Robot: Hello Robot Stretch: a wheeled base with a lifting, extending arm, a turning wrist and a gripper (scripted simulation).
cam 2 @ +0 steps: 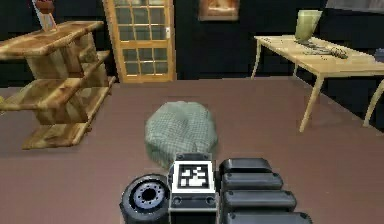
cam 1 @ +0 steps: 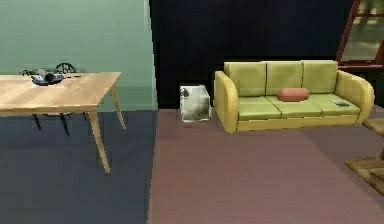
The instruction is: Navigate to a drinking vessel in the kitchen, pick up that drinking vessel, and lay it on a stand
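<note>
The arm's dark body rises from the bottom edge of the arm side view, with a white marked square (cam 2: 196, 180) on it. Left of that square sits the gripper (cam 2: 148, 200) as a dark round body. Its far end is not clear, so I cannot tell whether it holds anything. A tiered wooden stand (cam 2: 60, 85) is at the left. On the light wooden table (cam 2: 325, 62) at the right stands a pale green vessel-like thing (cam 2: 308, 24). In the forward view, a small dark object (cam 1: 42, 77) lies on a wooden table (cam 1: 70, 95) at the left.
A grey-green rounded pouf (cam 2: 182, 133) sits on the floor just beyond the arm. A glazed wooden door (cam 2: 140, 40) is in the far wall. Ahead are a yellow-green sofa (cam 1: 290, 95) with a red cushion (cam 1: 294, 94), and a small pale box (cam 1: 195, 103) beside it.
</note>
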